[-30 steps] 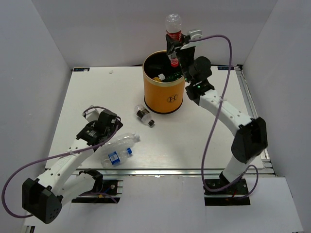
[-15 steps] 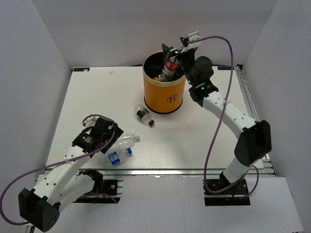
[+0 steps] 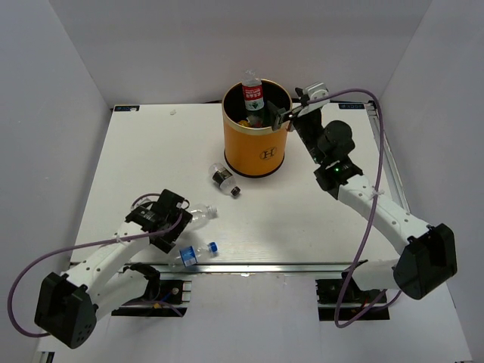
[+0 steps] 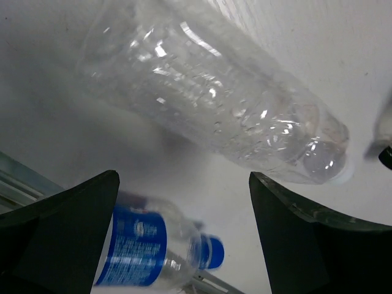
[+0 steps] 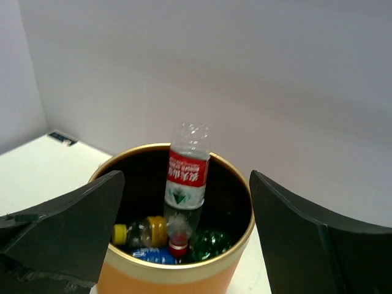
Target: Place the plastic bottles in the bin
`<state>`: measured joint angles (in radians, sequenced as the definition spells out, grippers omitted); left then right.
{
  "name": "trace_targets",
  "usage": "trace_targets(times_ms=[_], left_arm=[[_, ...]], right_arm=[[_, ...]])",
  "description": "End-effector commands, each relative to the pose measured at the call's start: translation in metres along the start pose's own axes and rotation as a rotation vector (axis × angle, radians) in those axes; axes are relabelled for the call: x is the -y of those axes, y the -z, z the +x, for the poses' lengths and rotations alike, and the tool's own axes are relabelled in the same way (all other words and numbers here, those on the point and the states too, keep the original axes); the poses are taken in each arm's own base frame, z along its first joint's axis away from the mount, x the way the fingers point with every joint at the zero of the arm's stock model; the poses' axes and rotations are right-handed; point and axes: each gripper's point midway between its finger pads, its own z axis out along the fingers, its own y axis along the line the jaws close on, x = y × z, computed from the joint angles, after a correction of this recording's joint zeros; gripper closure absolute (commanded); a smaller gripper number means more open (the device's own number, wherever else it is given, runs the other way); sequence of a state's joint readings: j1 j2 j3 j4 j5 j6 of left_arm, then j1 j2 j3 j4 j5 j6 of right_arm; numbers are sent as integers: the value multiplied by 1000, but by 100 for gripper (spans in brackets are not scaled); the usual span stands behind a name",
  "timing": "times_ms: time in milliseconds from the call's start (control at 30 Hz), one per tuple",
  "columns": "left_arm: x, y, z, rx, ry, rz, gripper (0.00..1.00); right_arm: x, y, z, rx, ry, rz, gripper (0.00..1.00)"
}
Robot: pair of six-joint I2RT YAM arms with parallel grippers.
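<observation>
While my right end effector point(image 3: 278, 115) hangs just beside the gold rim of the bin point(image 3: 255, 147), its jaws stand wide apart and hold nothing. Framed between its fingers point(image 5: 67, 226) in the right wrist view, the red-labelled bottle point(image 5: 187, 177) stands inside the bin, cap down and leaning slightly, with its base poking above the rim. At the bin's black bottom lie the yellow-capped bottle point(image 5: 142, 233) and the green bottle point(image 5: 212, 243).

My left end effector point(image 3: 178, 227) is low over the near left part of the table point(image 3: 302, 212), jaws fully spread and empty. Below it, the clear bottle point(image 4: 214, 116) lies on its side on the table, reaching across the gap between my fingers point(image 4: 312, 239), though I cannot tell if either touches it. Just nearer the table edge lies the blue-labelled bottle point(image 4: 147, 251), also on its side. A black-labelled bottle point(image 3: 224, 179) lies on the table near the bin's foot, apart from both arms.
</observation>
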<state>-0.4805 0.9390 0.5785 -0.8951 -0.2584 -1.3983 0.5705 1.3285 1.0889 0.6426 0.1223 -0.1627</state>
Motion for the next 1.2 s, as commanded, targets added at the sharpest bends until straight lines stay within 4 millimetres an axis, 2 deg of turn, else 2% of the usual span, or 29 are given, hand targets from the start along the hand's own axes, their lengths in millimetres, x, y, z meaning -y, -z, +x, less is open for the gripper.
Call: trace_targets(times_ms=[0,133,167,300,433,567,800,833,900,933,967,1000,1033,1100,1167], left_arm=[[16,-5,-15,73,100,13,2],[22,-10,-22,113,154,8,2],[23,-10,-23,118,160,11,2],[31,-3,-31,149,180,45,2],[41,12,-43,188,206,124,2],[50,16,-55,245,225,165,2],[51,-3,-64,307,215,50,2],[52,-6,-66,320,227,40,2],[53,-15,-69,349,239,14,2],[58,-22,-71,360,241,10,2],[64,-21,-74,368,248,32,2],[66,-29,-73,366,234,14,2],[78,-30,-75,361,242,37,2],[79,-43,-70,344,210,-14,2],[82,-47,-65,313,201,-49,2]], right_arm=[[-6,12,-13,10,34,-60,11],[-7,30,-4,-18,35,-69,11],[-9,35,6,-38,35,-77,11],[-10,47,16,-65,28,-78,11],[-10,51,33,-102,21,-66,11],[-12,54,47,-147,9,-69,11],[-6,65,59,-186,15,-37,10],[-6,69,65,-201,9,-31,11],[-4,77,61,-184,-30,-10,11],[-7,86,67,-188,-67,-14,11],[-9,90,75,-201,-67,-20,11],[-11,95,71,-184,-104,-22,11],[-13,99,74,-183,-123,-27,11],[-14,113,81,-194,-144,-24,11],[-11,126,85,-210,-183,7,11]])
